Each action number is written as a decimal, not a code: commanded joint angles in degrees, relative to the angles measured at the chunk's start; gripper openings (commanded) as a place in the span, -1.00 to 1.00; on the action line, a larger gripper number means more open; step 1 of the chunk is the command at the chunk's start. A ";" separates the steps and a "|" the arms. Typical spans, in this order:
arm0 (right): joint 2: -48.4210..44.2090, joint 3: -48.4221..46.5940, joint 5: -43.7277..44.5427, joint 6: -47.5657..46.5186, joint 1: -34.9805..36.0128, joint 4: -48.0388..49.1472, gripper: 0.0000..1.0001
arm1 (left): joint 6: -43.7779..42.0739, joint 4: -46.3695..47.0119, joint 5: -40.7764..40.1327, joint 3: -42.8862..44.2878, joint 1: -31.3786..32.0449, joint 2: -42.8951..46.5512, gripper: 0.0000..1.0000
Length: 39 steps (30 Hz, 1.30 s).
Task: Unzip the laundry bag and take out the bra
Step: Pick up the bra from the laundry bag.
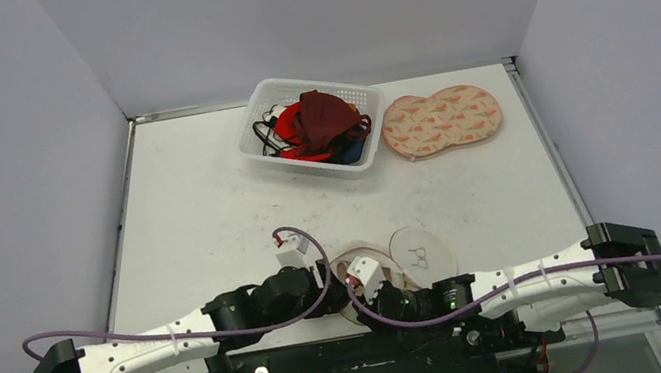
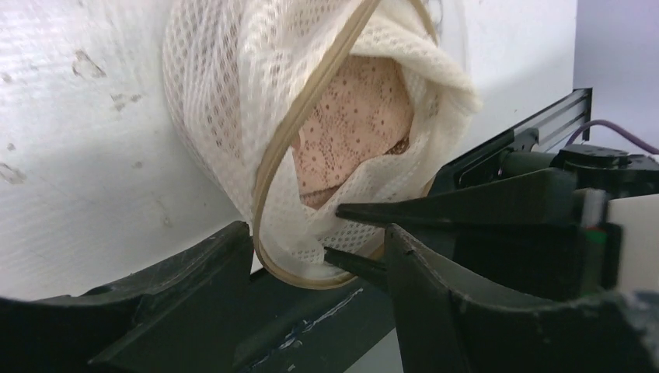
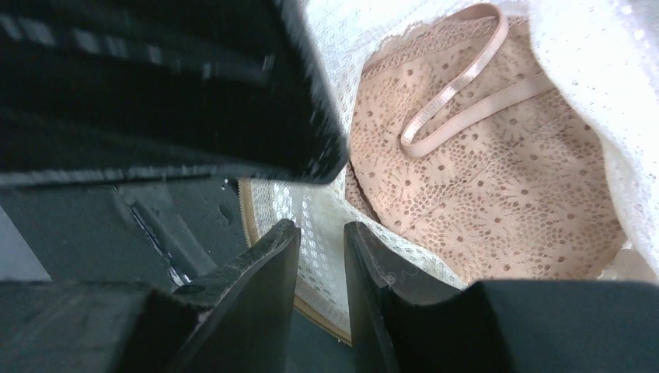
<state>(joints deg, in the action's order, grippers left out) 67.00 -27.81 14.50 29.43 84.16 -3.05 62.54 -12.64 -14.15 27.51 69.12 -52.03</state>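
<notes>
At near table (image 1: 210,217) edge, open laundry bag (image 2: 217,101) rim under parted right gripper (image 3: 321,233)

A white surface (image 1: 210,217) fills the middle of the view, matt and marked with a few dark scuffs (image 1: 280,198) near its centre. Plain pale grey walls close it in on three sides: a back wall (image 1: 307,8) along the surface's far edge, and a left wall (image 1: 1,181) and a right wall (image 1: 642,73) along its sides. A thin metal strip (image 1: 192,110) runs where the surface meets the back wall. The light is soft and even.
</notes>
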 commanded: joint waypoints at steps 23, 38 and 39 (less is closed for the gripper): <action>3.54 -1.38 13.53 1.15 -3.21 9.63 0.08 | 5.19 -2.39 -9.37 -1.58 5.64 -9.39 -1.00; 4.07 3.14 15.93 5.77 -9.48 8.90 -0.03 | 9.98 -5.07 -11.01 -8.79 6.02 -2.76 -1.00; 2.77 3.52 14.97 4.38 -8.87 10.04 -0.03 | 10.03 -4.51 -10.78 -9.17 6.02 -2.74 -1.00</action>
<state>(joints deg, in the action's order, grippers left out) 73.47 -25.85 28.75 35.42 74.96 4.40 70.98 -15.46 -23.40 19.92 74.91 -55.75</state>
